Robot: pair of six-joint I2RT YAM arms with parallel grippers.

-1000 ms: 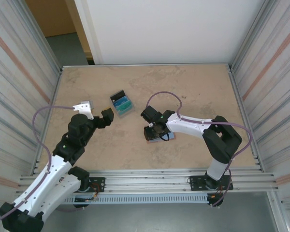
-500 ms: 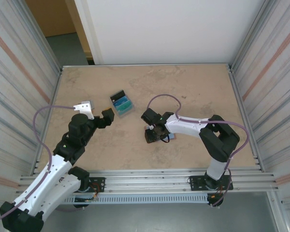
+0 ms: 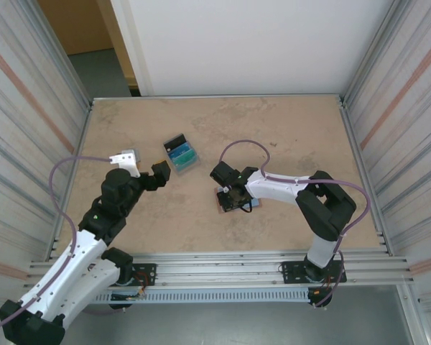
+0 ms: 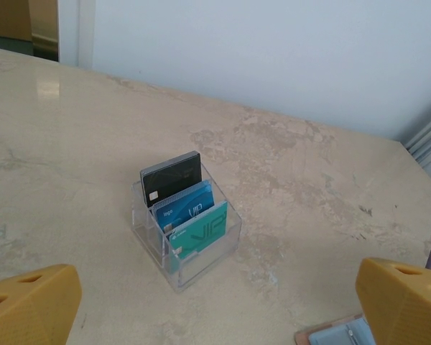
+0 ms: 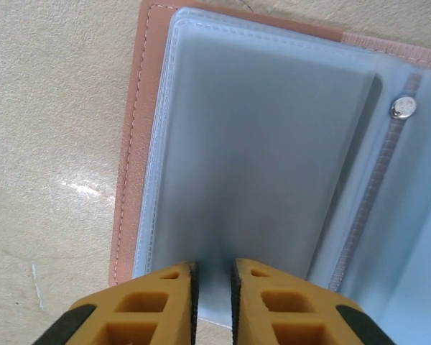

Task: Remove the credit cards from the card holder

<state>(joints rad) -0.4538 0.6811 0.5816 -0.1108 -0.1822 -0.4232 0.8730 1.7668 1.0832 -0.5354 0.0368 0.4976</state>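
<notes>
The card holder (image 5: 131,136) lies open on the table, salmon-pink outside and blue-grey pockets (image 5: 258,144) inside, with a metal snap (image 5: 403,108). My right gripper (image 5: 212,277) points down onto it (image 3: 220,199), its jaws a narrow slit apart over the pocket's near edge, with nothing visibly clamped. The credit cards stand in a clear box (image 4: 201,259): a black card (image 4: 174,176), a blue card (image 4: 187,206) and a teal card (image 4: 201,228). My left gripper (image 3: 142,167) hovers open just left of that box (image 3: 181,154), holding nothing.
A corner of the wallet (image 4: 337,336) shows at the lower right of the left wrist view. Corrugated metal walls (image 3: 36,108) flank the table on both sides, and a white panel (image 3: 244,43) closes off the back. The right arm's purple cable (image 3: 248,144) loops above the wallet.
The right gripper shifted slightly over the wallet, and its pink left edge now shows more. The left arm and the card box have stayed put.
</notes>
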